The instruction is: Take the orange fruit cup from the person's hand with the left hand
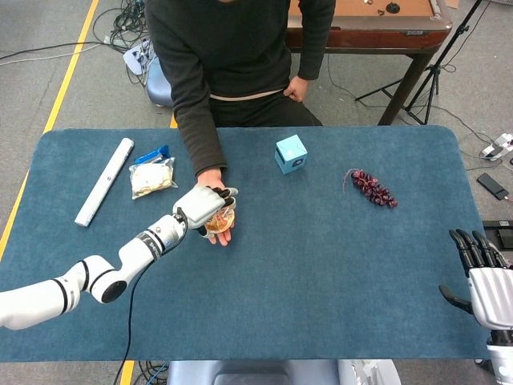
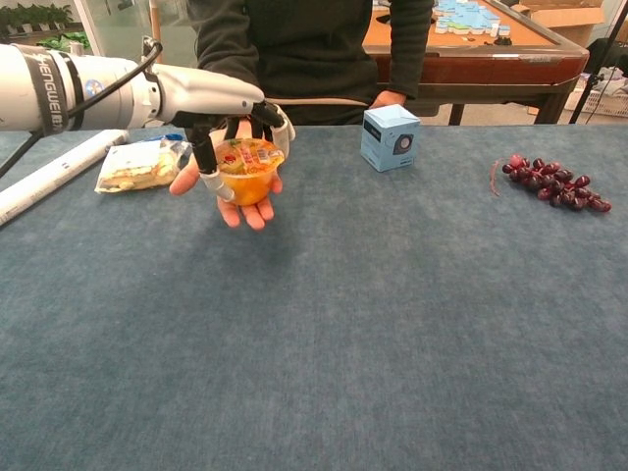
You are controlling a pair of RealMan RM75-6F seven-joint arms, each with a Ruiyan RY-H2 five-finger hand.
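Observation:
The orange fruit cup (image 2: pixel 245 177) sits on the person's upturned palm (image 2: pixel 247 208) over the left-middle of the blue table. My left hand (image 2: pixel 218 96) reaches in from the left and wraps around it: the thumb presses the cup's left side and the fingers curl down over its far rim. From the head view the left hand (image 1: pixel 200 205) covers part of the cup (image 1: pixel 221 222). My right hand (image 1: pixel 489 282) is at the table's near right corner, fingers spread, holding nothing.
A light blue box (image 1: pixel 291 153) stands at the back middle and a bunch of dark grapes (image 1: pixel 373 188) lies to its right. A snack bag (image 1: pixel 151 178) and a white tube (image 1: pixel 104 181) lie at the back left. The person stands behind the table.

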